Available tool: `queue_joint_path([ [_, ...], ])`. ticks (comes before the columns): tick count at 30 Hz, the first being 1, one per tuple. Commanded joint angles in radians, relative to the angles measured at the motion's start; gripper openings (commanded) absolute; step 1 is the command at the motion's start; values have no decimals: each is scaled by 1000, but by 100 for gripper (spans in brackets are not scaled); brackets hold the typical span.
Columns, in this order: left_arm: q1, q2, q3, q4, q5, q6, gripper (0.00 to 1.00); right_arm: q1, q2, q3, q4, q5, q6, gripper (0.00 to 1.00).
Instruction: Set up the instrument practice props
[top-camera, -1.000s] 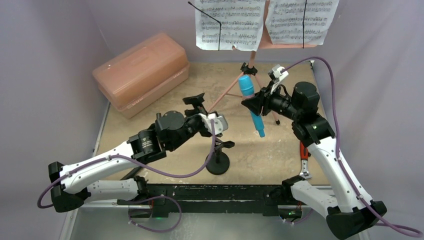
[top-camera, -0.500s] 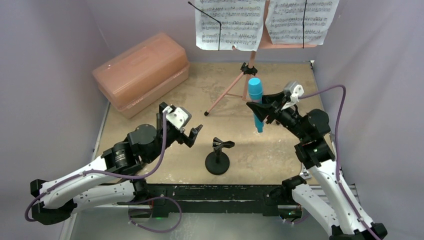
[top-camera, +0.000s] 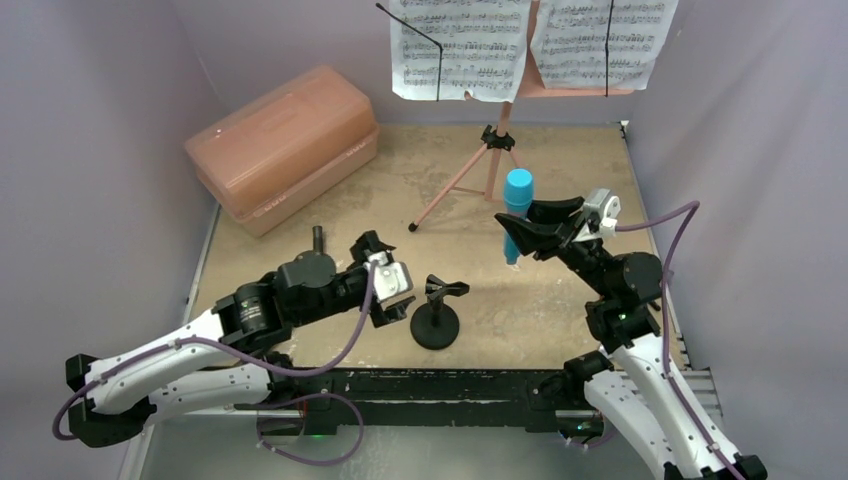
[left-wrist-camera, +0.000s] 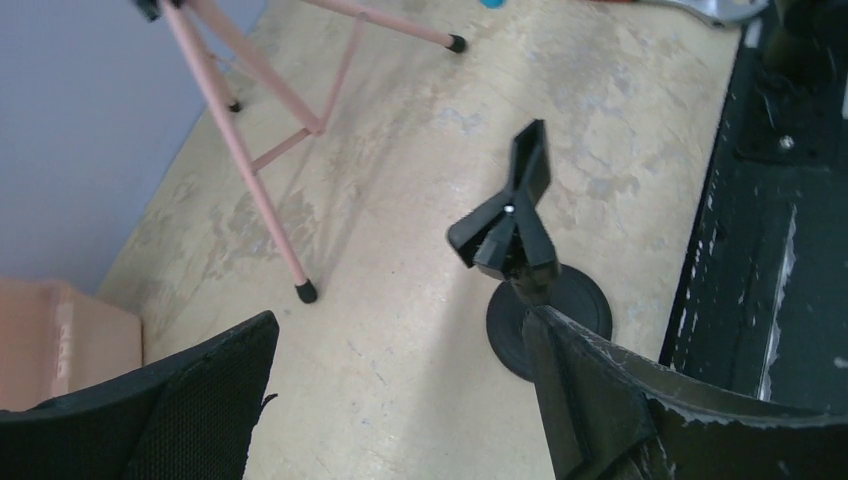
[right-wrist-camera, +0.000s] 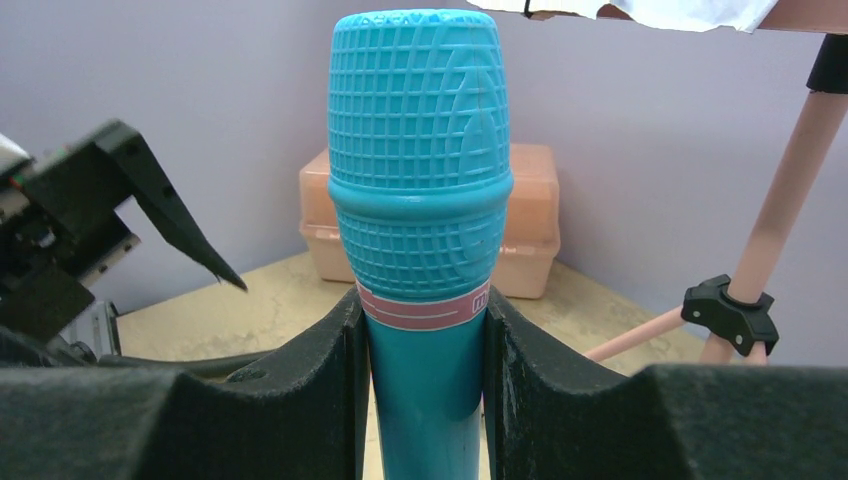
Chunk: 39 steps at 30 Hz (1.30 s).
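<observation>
The pink music stand (top-camera: 494, 152) stands on its tripod at the back, with two white sheet-music pages (top-camera: 460, 45) on its desk. My right gripper (top-camera: 530, 225) is shut on the cyan microphone (top-camera: 516, 203) just below its pink band. It holds the microphone (right-wrist-camera: 420, 200) upright above the table, head up. The small black mic stand (top-camera: 436, 315) sits near the front edge, and its clip (left-wrist-camera: 510, 225) holds nothing. My left gripper (top-camera: 385, 282) hangs open just left of that stand. Nothing lies between its jaws (left-wrist-camera: 400, 330), and its right finger is close to the round base (left-wrist-camera: 560, 310).
A large translucent pink case (top-camera: 285, 145) lies at the back left. The tripod's legs (left-wrist-camera: 250, 170) spread over the middle of the table. A black rail (top-camera: 430, 385) runs along the near edge. Purple walls close in the sides.
My left arm pulled back and came down low beside the mic stand, still open. My right gripper turned the microphone from a slant to upright and shifted it slightly right.
</observation>
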Motion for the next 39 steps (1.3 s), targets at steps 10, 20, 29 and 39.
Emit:
queue_joint_path([
  [10, 1, 305, 118, 12, 290, 227, 92, -4, -66, -39, 148, -44, 53, 0],
  [20, 30, 400, 119, 92, 295, 250, 83, -4, -67, -38, 145, -56, 45, 0],
  [29, 137, 416, 156, 55, 431, 280, 54, -4, -68, -40, 144, -40, 15, 0],
  [39, 192, 462, 161, 253, 416, 225, 31, -4, -67, -46, 184, 0, 2, 0],
])
